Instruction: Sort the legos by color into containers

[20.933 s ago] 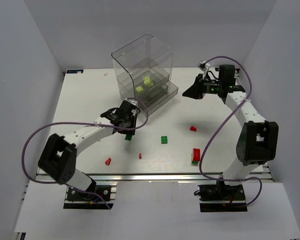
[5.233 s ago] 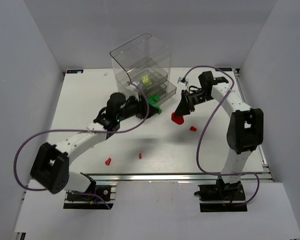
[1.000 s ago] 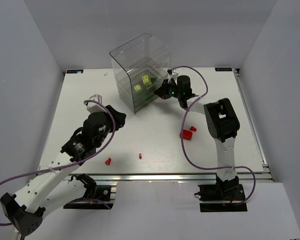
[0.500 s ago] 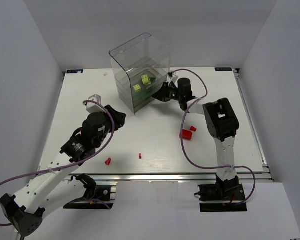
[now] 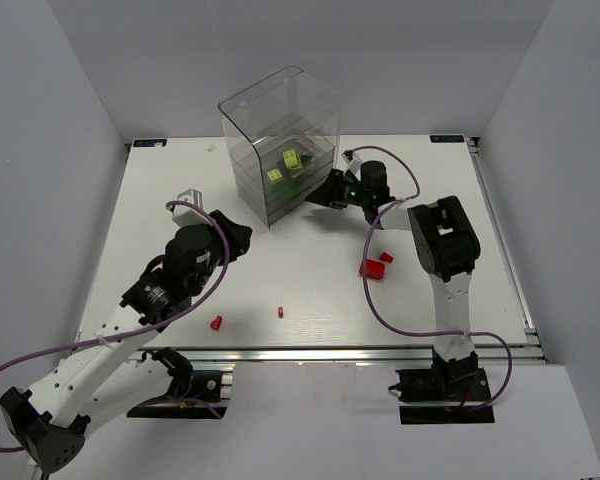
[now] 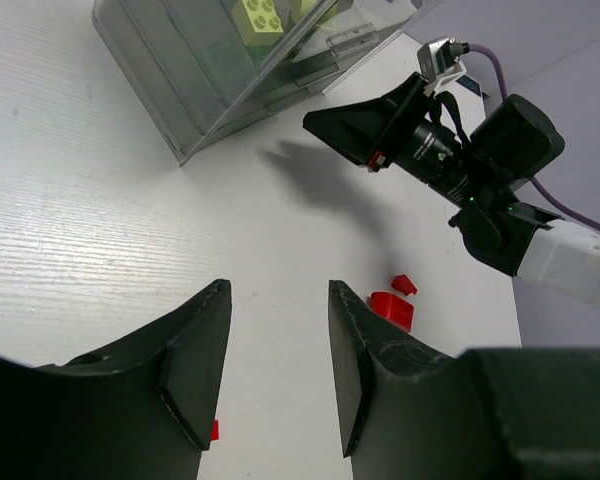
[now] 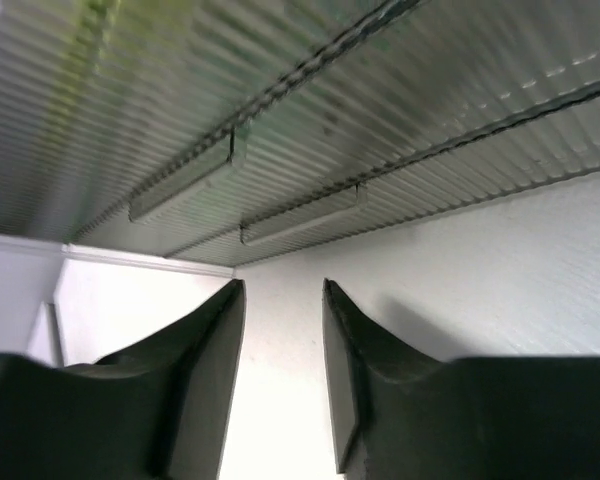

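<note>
**Desk:** Now, what lies nearest the arms' bases?

**Photographer:** A small red lego (image 5: 216, 323) and a tinier red piece (image 5: 280, 312) lie loose on the white table (image 5: 160, 180). Over the middle of the table, left of centre, the left gripper (image 6: 277, 370) hangs with its jaws parted and nothing between them.

**Desk:** And mid-table?

**Photographer:** A larger red brick (image 5: 369, 268) sits just beside a red wedge piece (image 5: 385, 257).

**Desk:** The right arm?

**Photographer:** The right gripper (image 7: 280, 370) faces the containers (image 5: 280, 130) near the lowest drawer fronts, its fingers spread and empty.

**Desk:** Inside the drawers?

**Photographer:** A yellow-green brick (image 5: 276, 175) rests in one drawer and a second yellow-green brick (image 5: 292, 158) lies higher up. Something dark green seems to lie beside the higher one, blurred by the plastic.
</note>
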Tool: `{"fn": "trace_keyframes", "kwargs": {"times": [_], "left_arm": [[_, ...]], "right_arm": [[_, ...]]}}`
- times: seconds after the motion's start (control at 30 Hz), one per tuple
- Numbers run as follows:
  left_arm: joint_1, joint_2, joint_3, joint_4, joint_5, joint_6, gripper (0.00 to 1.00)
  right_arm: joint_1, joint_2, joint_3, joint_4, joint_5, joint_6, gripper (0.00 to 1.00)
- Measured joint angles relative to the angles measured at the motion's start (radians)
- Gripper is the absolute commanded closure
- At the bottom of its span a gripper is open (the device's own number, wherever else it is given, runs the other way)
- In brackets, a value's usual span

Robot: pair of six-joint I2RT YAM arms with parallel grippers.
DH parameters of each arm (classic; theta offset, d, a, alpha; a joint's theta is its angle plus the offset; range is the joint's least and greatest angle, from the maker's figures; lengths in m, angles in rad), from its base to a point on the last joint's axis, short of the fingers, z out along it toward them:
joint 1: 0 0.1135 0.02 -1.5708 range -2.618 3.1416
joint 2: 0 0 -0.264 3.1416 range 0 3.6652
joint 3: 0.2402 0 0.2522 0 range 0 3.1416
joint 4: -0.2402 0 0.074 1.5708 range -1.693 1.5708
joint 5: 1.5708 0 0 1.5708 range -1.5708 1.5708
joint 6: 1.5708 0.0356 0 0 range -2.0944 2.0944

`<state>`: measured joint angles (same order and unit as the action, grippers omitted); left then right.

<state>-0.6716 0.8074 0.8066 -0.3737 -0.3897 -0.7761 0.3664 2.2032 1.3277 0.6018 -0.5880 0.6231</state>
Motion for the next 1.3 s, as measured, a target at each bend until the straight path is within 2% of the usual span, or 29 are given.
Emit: {"fn": "trace_keyframes", "kwargs": {"times": [0.43,0.73,0.83,1.07,1.3], "left_arm": [[0.0,0.027,0.0,-0.018,0.0,0.0,0.46],[0.0,0.064,0.001,-0.017,0.001,0.001,0.46],[0.0,0.078,0.006,-0.016,0.001,0.001,0.46],[0.0,0.089,0.008,-0.015,0.006,0.001,0.46],[0.0,0.084,0.008,-0.015,0.006,0.0,0.46]], "right_arm": [[-0.007,0.14,0.137,0.0,-0.018,0.211,0.54],[-0.007,0.167,0.185,0.0,-0.028,0.267,0.6],[-0.007,0.172,0.192,0.001,-0.029,0.283,0.66],[-0.008,0.173,0.196,0.009,-0.036,0.317,0.87],[-0.017,0.168,0.16,0.055,-0.045,0.328,1.0]]}}
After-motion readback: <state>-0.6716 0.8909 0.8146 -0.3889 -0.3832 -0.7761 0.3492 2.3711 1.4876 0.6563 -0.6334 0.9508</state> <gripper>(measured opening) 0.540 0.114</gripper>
